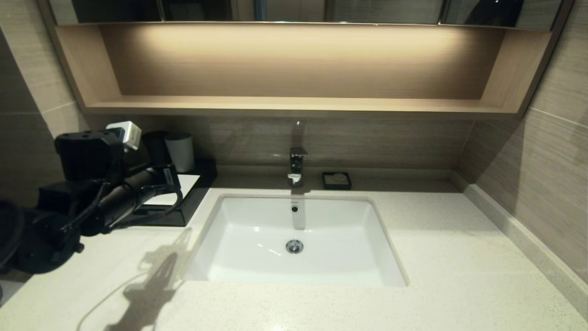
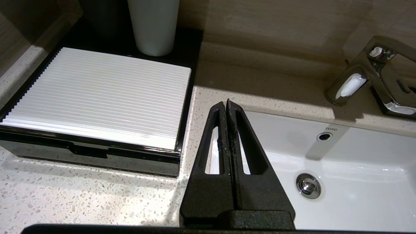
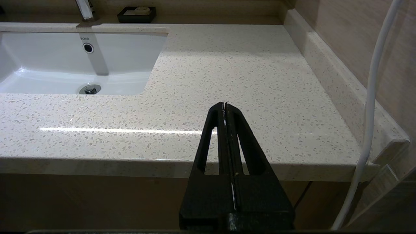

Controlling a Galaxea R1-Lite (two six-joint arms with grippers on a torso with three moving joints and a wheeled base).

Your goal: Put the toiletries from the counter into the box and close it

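Jaws pressed together, box [image 2: 97, 97] beside them

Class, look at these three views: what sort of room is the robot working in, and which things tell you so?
Most likely a bathroom vanity, perhaps in a hotel. The signs: a white sunken sink set in a speckled stone counter, a chrome tap behind it, and a small black soap dish by the wall.
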